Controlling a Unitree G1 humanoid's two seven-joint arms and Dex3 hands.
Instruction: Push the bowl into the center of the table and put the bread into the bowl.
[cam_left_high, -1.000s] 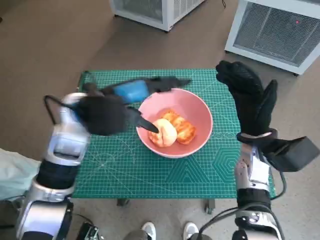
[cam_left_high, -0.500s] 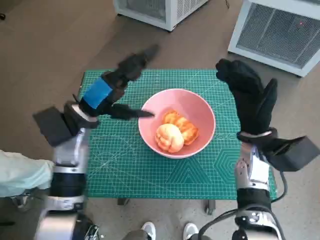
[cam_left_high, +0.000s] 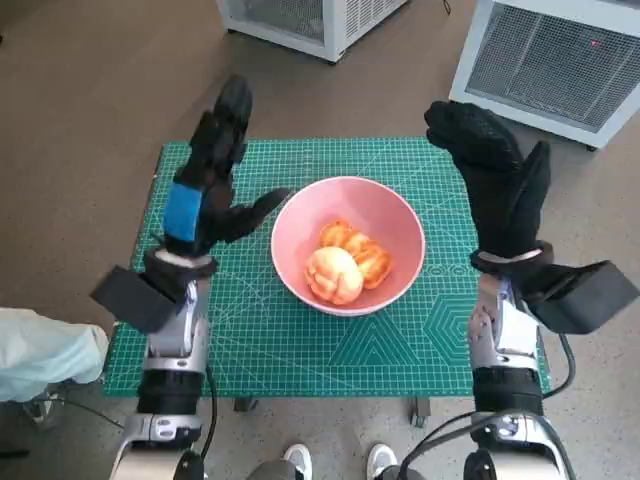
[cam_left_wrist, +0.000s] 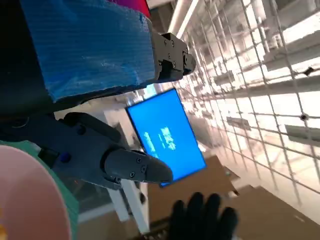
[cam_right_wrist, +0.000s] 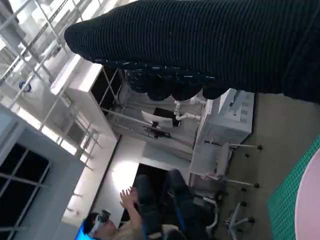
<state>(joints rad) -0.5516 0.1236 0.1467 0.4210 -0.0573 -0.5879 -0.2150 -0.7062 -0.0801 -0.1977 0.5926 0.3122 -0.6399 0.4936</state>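
A pink bowl (cam_left_high: 390, 225) sits near the middle of the green cutting mat (cam_left_high: 300, 340) that covers the table. Golden bread pieces (cam_left_high: 348, 262) lie inside it. My left hand (cam_left_high: 210, 180) is raised upright just left of the bowl, fingers pointing away and spread, holding nothing. Its blue-taped back (cam_left_wrist: 85, 45) covers the upper left of the left wrist view, where a sliver of the bowl's rim (cam_left_wrist: 30, 200) shows. My right hand (cam_left_high: 495, 180) stands upright right of the bowl, fingers apart and empty. Its glove (cam_right_wrist: 200, 45) spans the right wrist view.
White mesh-fronted cabinets (cam_left_high: 560, 60) stand on the floor behind the table. A pale cloth (cam_left_high: 45, 350) lies at the left edge. Shoes (cam_left_high: 335, 462) show below the table's near edge. A person (cam_right_wrist: 125, 220) sits far off in the right wrist view.
My left hand has drawn back from the bowl's rim and swung upright beside it. The bread stays in the bowl. The right hand has barely moved.
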